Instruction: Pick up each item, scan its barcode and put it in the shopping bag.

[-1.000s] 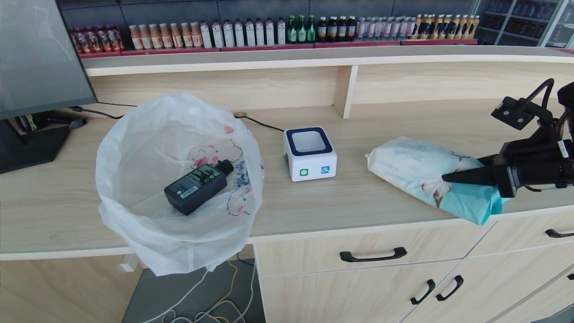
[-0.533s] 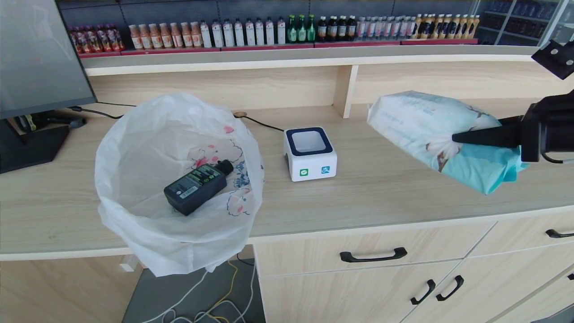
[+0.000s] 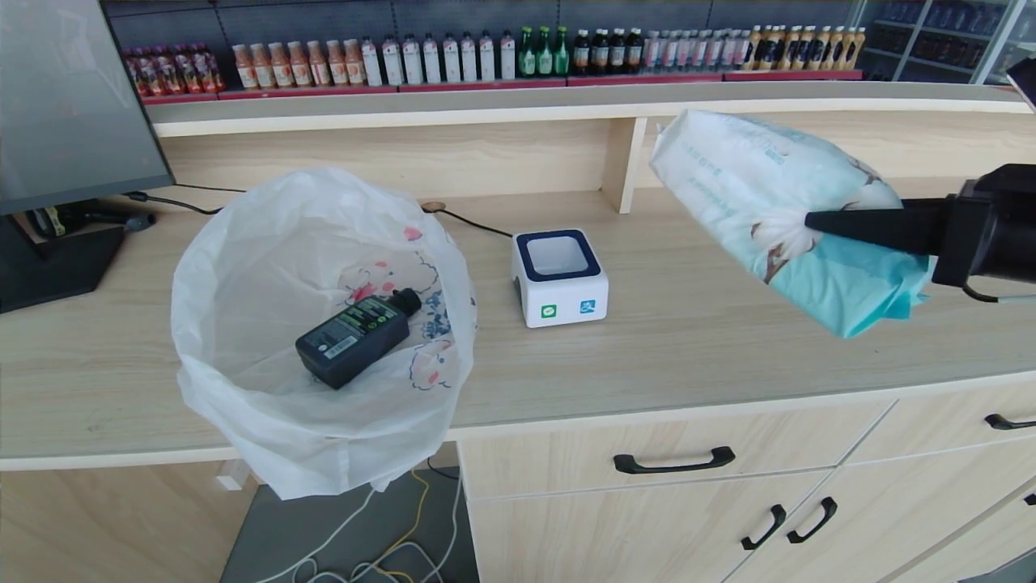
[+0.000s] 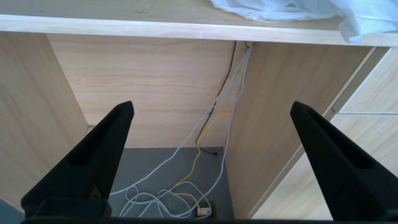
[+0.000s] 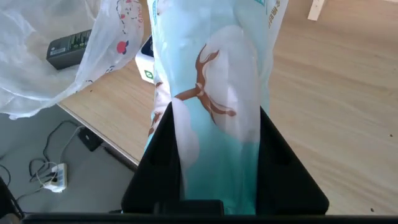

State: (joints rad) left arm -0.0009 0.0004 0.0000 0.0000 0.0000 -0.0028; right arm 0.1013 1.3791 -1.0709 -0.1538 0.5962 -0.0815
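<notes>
The soft white-and-teal plastic pack [image 3: 761,190] printed with brown cotton sprigs lay on the pale wooden counter [image 3: 688,340] a second ago. It has since risen clear of the counter and now hangs in the upper right of the head view, higher and more tilted than half a second ago. The right gripper [image 3: 812,220] has come up with it, entering from the right edge. Its black fingers are clamped on the two sides of the pack, squeezing the wrapping in at the middle. The white end of the pack points up and toward the frame's centre, while its teal end droops toward the lower right.

The left gripper [image 4: 211,162] is held in front of the counter edge over loose cables on the floor, its fingers spread wide with nothing between them.

The white cube-shaped barcode scanner [image 3: 558,279], with a dark blue frame round its top window, stands on the counter at mid-frame, well apart from the pack. At centre left, the translucent white plastic shopping bag [image 3: 235,243] sits open over the counter's front edge. A flat dark bottle [image 3: 352,336] with a black cap lies inside it on its side.
</notes>
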